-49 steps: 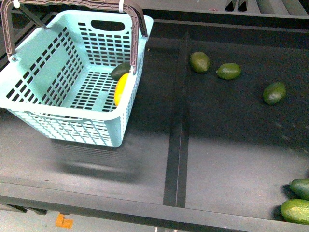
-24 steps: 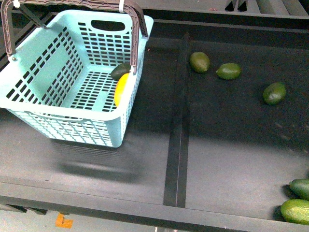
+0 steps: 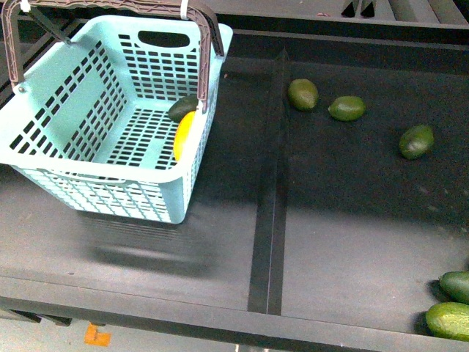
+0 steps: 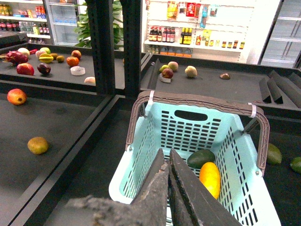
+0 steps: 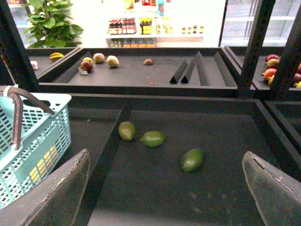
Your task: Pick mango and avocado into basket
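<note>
**Mango and avocado lying in the basket**

Left gripper [image 4: 168, 162] pressed together, fingers meeting with nothing between them, hovering over the near rim of the basket [image 4: 141, 155]. Right gripper [image 5: 167, 188] spread wide, nothing between its fingers [image 5: 70, 183], looking out over dark shelf [image 5: 211, 188].

Inside the basket, seen from the left wrist: mango [image 4: 209, 179] on the slotted floor against the side wall, avocado [image 4: 201, 158] touching it just beyond. In the front view, both at about 3 o'clock from the basket's middle, tucked under the brown handle [image 3: 209, 44] (white zip tie [image 3: 185, 10] at its top corner). Basket itself at 10 o'clock in the front view, left of the shelf divider [image 3: 270, 220].

Outward on the right shelf section: three green fruits [image 3: 303, 94] strung from 12 toward 2 o'clock, well apart from the basket; two more green fruits [image 3: 448, 320] at 4 o'clock, partly cut off by the frame edge.
</note>
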